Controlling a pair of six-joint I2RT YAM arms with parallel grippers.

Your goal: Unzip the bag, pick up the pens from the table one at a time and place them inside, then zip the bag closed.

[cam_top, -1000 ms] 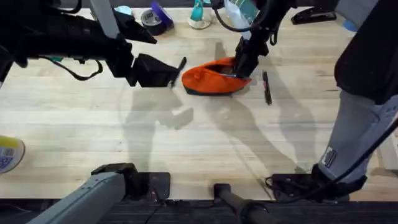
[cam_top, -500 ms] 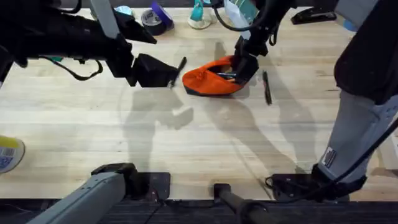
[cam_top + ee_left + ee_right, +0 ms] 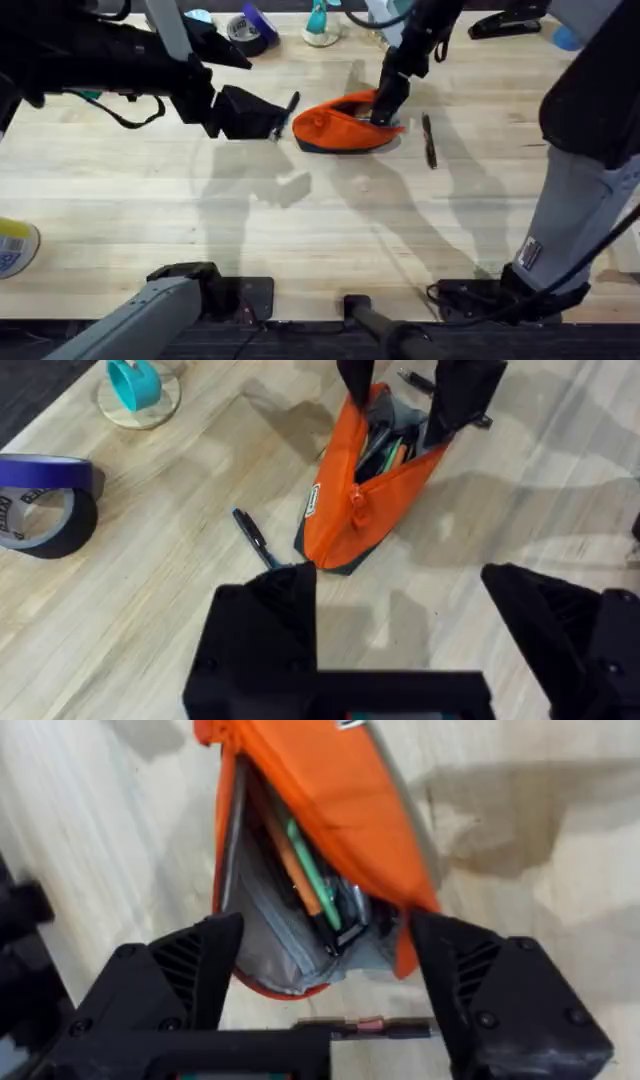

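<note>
The bag [image 3: 345, 125] lies unzipped on the table [image 3: 300, 230], its mouth gaping and pens already lodged inside; it is straddled at its far end by the right pincer [image 3: 325, 975], whose fingers are spread wide and grip nothing. The left pincer [image 3: 400, 630] hangs just short of the bag's near end, likewise spread and empty. One pen [image 3: 429, 140] rests on the wood just beside the right pincer, on the side away from the bag; another pen [image 3: 252, 538] lies close ahead of the left pincer, next to the bag's dark base. The step in hand is judged to be withdrawal from the mouth before the next pen is fetched. It would be done best by a straight lift, so that the soft lip is not snagged and the pens inside are not dragged out. Open wood stretches behind both pincers toward the bases. Beyond them the room is tighter: tape [image 3: 40, 505] and a teal holder [image 3: 135, 385] stand near the table's far edge, and should be kept clear of.
</note>
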